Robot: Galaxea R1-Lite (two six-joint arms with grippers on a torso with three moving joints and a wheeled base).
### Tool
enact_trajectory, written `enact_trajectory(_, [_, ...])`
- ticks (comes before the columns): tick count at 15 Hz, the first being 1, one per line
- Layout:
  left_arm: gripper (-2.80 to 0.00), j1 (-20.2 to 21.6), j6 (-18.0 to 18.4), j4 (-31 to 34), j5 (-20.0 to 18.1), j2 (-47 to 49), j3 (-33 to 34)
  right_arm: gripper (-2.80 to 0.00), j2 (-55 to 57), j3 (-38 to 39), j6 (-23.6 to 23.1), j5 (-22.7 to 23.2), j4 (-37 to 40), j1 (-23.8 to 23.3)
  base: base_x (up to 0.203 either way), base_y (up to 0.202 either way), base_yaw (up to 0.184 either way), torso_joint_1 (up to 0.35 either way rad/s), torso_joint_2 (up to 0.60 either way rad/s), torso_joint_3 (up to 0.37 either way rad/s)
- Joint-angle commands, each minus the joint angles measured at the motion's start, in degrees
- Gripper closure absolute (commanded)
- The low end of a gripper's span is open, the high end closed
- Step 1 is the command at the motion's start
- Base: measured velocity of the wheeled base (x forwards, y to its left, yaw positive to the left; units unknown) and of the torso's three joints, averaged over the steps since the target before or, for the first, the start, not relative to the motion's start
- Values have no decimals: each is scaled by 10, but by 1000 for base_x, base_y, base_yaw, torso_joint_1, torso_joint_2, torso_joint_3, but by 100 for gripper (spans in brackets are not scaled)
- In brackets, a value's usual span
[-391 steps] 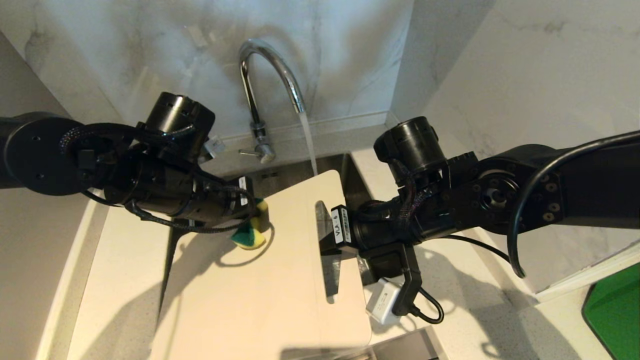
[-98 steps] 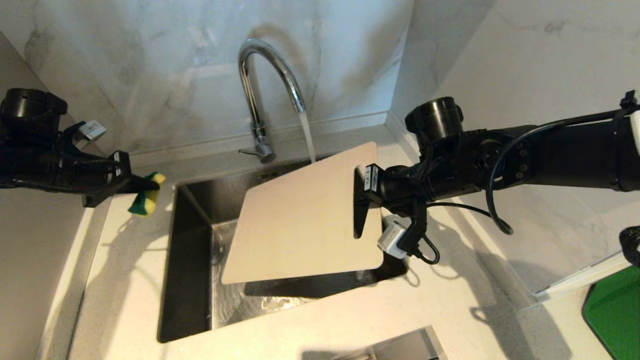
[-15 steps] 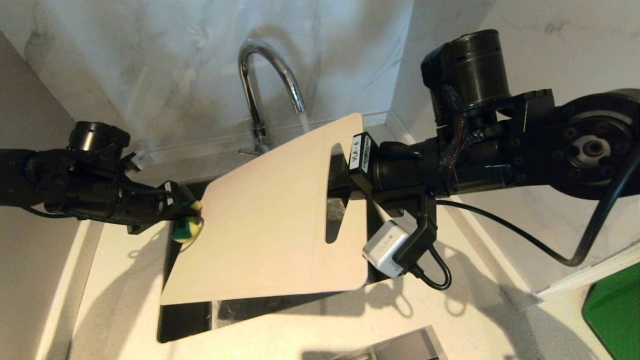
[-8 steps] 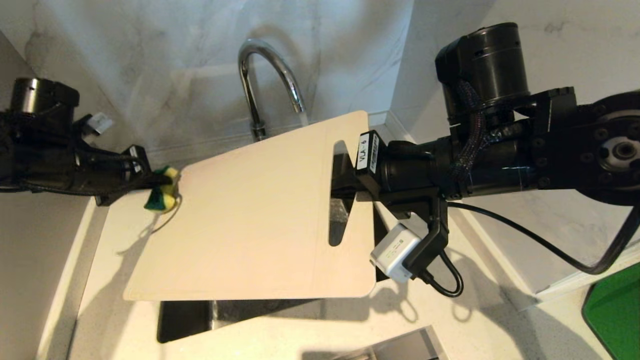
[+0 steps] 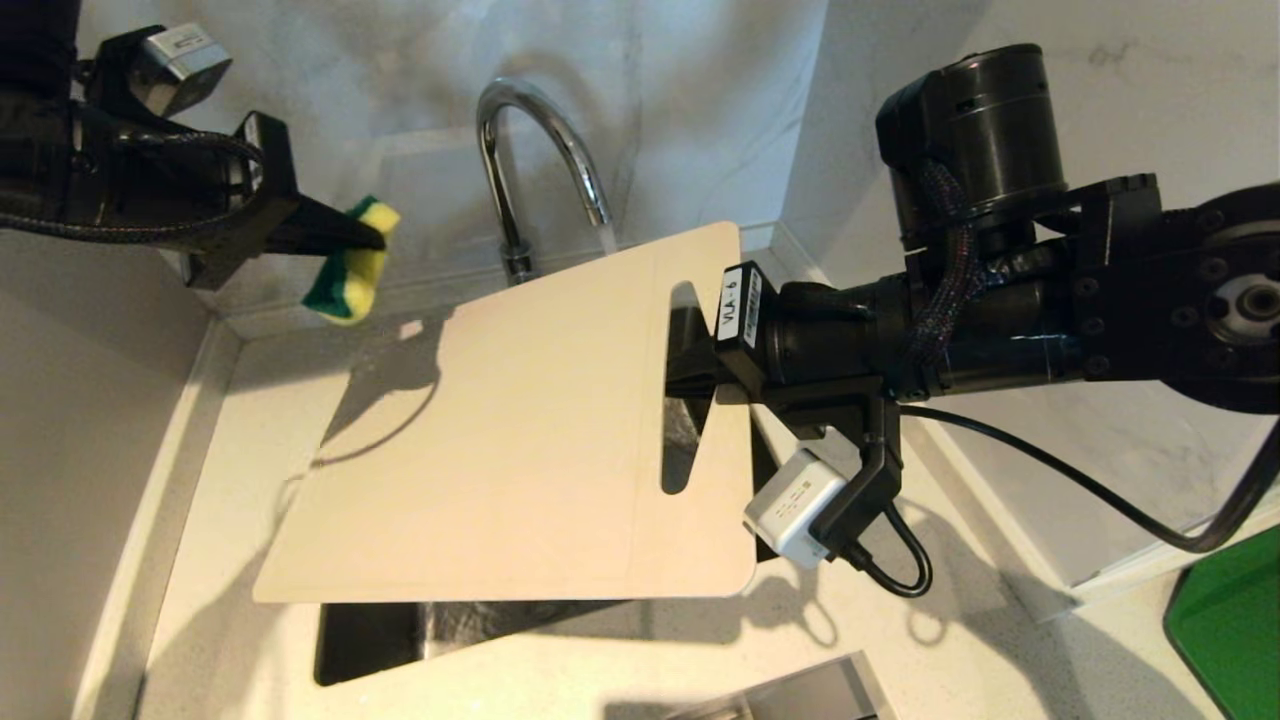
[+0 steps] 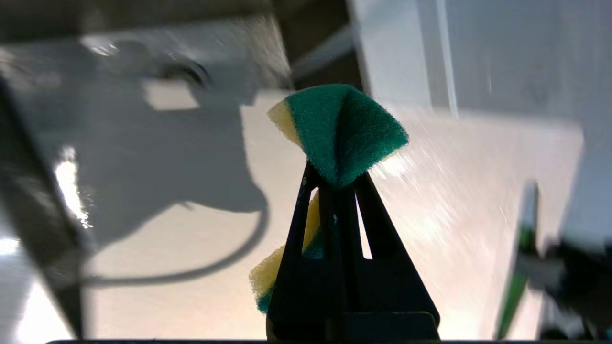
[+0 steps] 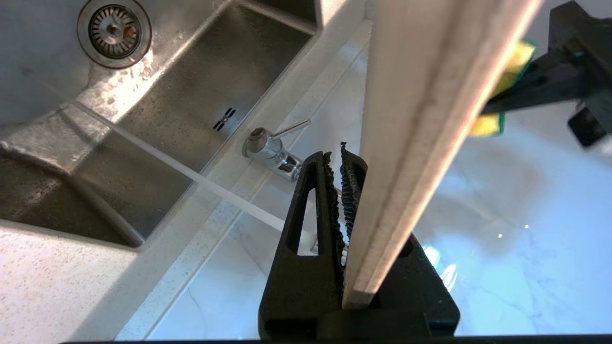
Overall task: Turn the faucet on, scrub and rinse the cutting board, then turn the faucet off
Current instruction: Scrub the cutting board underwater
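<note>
**Sponge lifted clear, board held tilted over the sink**

The cutting board (image 5: 520, 420) hangs at a slant above the sink (image 5: 365, 640), covering most of the basin. My right tool (image 5: 700, 375) is clenched on the strip between the handle slot and the board's right edge; in the right wrist view the board's edge (image 7: 406, 157) sits against the pads, and that grip has not altered.

The change is on my left. A second ago my left tool (image 5: 365, 240) had the sponge (image 5: 345, 265) at the board's left edge, low down. Now it has swung up and to the far left, toward the wall, and the sponge hangs free, well apart from the board. The tool stays clamped on the sponge, which bulges green and yellow past the pinch (image 6: 337, 134). Meanwhile the board has barely moved.

The faucet (image 5: 530, 150) stands beyond the board's far edge, and a thin stream still runs from its spout into the basin (image 7: 158, 153). Its lever (image 7: 287, 130) juts from the base.

My judgement: scrubbing is finished or paused, and the lifted left arm may be heading for the lever. With water running, shutting it off remains to be done.
</note>
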Motion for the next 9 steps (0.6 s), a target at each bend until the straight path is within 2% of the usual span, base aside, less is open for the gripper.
enact_trajectory(1, [0,-104,-1,7,32,6,25,0,2,3,-8,2,1,0,0,0,0,0,0,0])
enact_trajectory(2, [0,-138,0,8,54,13,47,0,2,7,-8,1,0,0,0,0,0,0,0,0])
enact_trajectory(4, [0,-169,2,-7,99,36,95,0,2,10,-8,1,0,0,0,0,0,0,0,0])
enact_trajectory(9, [0,-180,2,-99,109,46,202,0,0,20,-8,-8,0,-2,0,0,0,0,0,0])
